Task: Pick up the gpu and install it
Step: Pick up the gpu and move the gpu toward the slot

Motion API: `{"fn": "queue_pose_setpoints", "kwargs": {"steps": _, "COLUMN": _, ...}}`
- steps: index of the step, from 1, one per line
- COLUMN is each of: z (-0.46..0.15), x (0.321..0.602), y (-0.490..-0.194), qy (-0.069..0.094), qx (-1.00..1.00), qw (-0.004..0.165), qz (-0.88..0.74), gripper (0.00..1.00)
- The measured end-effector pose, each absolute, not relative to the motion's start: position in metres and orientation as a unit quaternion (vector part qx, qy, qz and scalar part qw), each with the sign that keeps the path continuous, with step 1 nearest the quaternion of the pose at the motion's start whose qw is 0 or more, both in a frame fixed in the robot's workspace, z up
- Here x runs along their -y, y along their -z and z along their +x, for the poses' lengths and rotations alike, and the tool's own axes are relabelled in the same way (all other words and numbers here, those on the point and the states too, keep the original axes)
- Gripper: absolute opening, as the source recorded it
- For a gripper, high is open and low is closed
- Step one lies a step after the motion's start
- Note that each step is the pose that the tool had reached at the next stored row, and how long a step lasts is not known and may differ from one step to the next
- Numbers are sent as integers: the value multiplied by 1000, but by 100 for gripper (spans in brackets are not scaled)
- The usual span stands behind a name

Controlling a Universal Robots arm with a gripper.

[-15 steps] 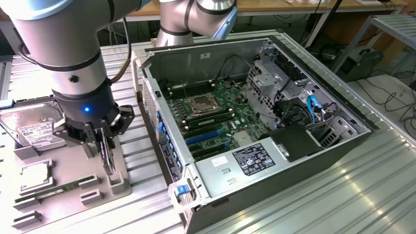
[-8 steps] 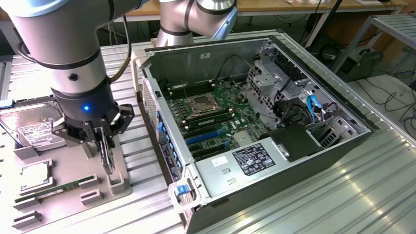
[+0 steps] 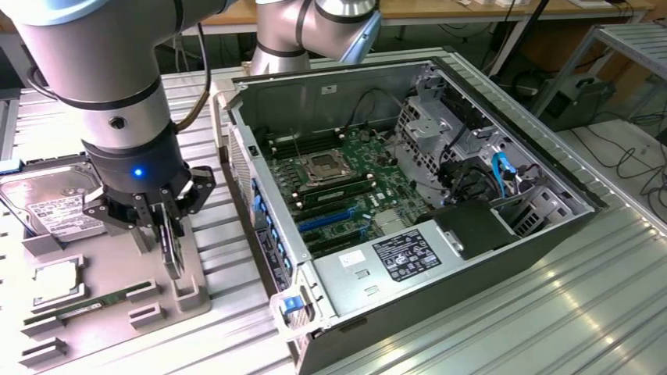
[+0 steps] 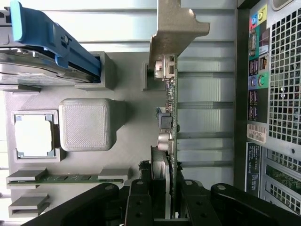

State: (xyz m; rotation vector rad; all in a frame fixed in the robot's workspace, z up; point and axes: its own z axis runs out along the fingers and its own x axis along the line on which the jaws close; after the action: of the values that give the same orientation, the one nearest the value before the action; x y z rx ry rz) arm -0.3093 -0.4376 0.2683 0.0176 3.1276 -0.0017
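**Gripping the gpu on edge, close beside the open case**

Exterior view: Clamping the gripper (image 3: 158,215) closed on the gpu (image 3: 173,248) at the exterior view's lower left, the card held on edge above the grey tray (image 3: 156,316), just beside the open computer case (image 3: 417,195). Hanging just free of the tray's slot. Judging the main hazards from here:
- Pinching a thin card near one end, so possibly letting it pivot or slip between the pads.
- Moving it off at a tilt, so possibly snagging it on the tray's posts.
- Working so near the case wall, so possibly knocking the card against sheet metal.

Counting on and above the tray: one gpu, one hard drive (image 3: 47,207), one processor (image 3: 58,280) and one memory stick (image 3: 89,306). Counting beyond it: one case and two arms.

Wrist view: Looking along the gpu (image 4: 172,117) edge-on, with the black fingers (image 4: 140,207) pressing one on each face and nothing else between them. Showing the silver bracket (image 4: 175,33) at the far end, beside a grey slot post of the tray (image 4: 127,84). Judging that bracket the likeliest part to catch, being wider than the card and near the case's rear panel (image 4: 275,94). Counting again: one gpu, one bracket, one hard drive (image 4: 47,47) in a blue carrier, one processor (image 4: 33,136), one memory stick (image 4: 66,178), one raised grey block (image 4: 85,123) and two fingers.
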Motion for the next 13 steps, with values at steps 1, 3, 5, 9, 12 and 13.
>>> {"fn": "queue_pose_setpoints", "kwargs": {"steps": 1, "z": -309, "x": 438, "y": -268, "qy": 0, "qx": -1000, "qw": 7, "qz": 6, "gripper": 28}}
{"fn": "queue_pose_setpoints", "kwargs": {"steps": 3, "z": -309, "x": 438, "y": -269, "qy": -1, "qx": -1000, "qw": 7, "qz": 6, "gripper": 28}}
{"fn": "queue_pose_setpoints", "kwargs": {"steps": 5, "z": -309, "x": 438, "y": -269, "qy": -3, "qx": -1000, "qw": 7, "qz": 6, "gripper": 28}}
{"fn": "queue_pose_setpoints", "kwargs": {"steps": 9, "z": -309, "x": 438, "y": -271, "qy": -5, "qx": -1000, "qw": 7, "qz": 6, "gripper": 28}}
{"fn": "queue_pose_setpoints", "kwargs": {"steps": 12, "z": -309, "x": 438, "y": -274, "qy": -6, "qx": -1000, "qw": 7, "qz": 6, "gripper": 28}}
{"fn": "queue_pose_setpoints", "kwargs": {"steps": 13, "z": -309, "x": 438, "y": -275, "qy": -6, "qx": -1000, "qw": 7, "qz": 6, "gripper": 28}}
